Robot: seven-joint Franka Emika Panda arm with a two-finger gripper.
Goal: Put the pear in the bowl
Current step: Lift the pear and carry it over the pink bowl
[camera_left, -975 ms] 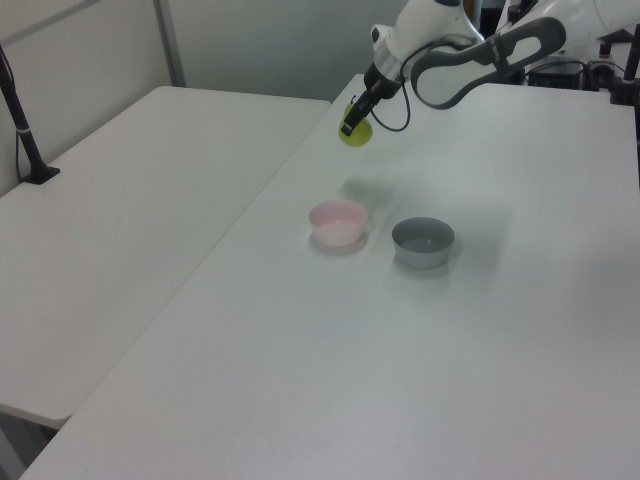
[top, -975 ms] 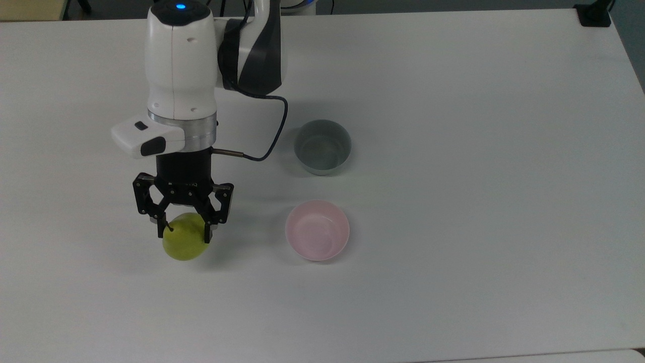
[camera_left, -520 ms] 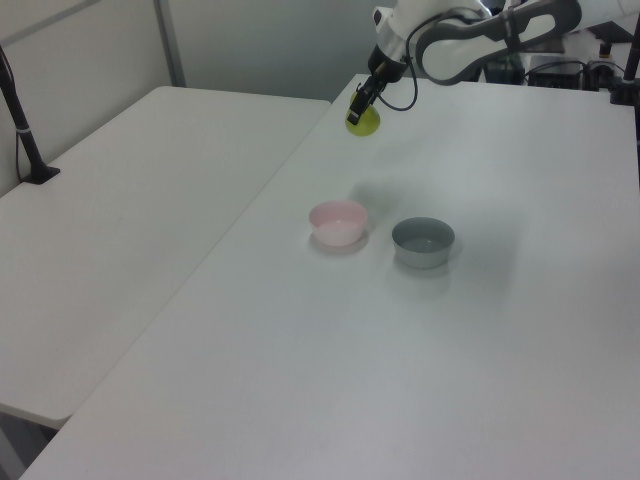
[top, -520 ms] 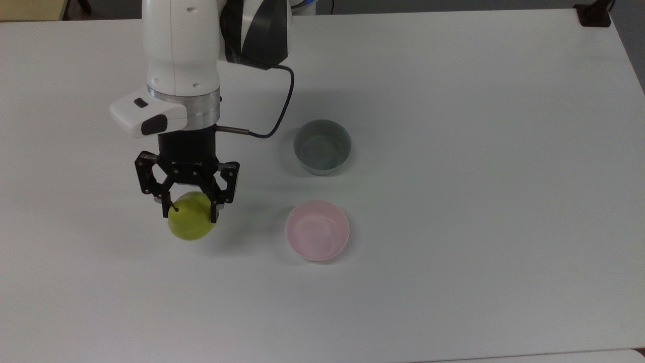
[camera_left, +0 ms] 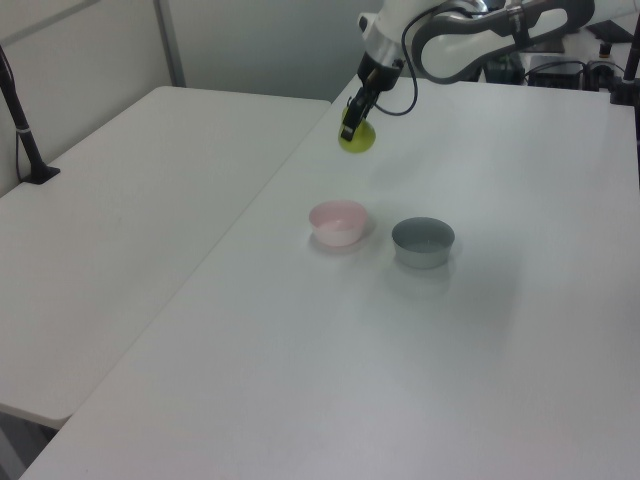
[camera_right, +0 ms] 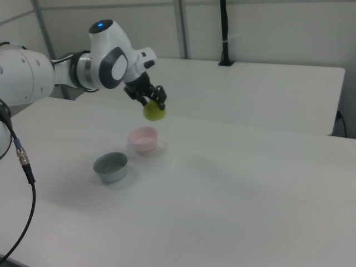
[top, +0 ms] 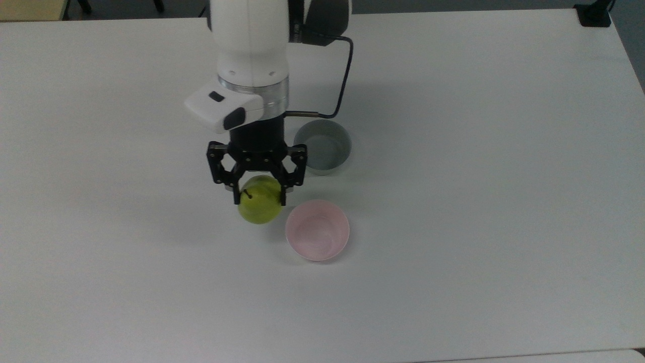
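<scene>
Gripper (top: 259, 197) and pear (top: 259, 206) now nearer bowl (top: 317, 230)

pear (top: 259, 205) top hidden behind fingers (top: 237, 194), arm (top: 250, 45) cut off above

Grey-blue bowl (top: 322, 146) upright on white table (top: 478, 201).

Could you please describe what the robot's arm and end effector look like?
The arm is glossy white with dark grey joint sections and a silver ring at the wrist. A dark cable loops beside it. The end effector is black, with open linkage fingers.
</scene>
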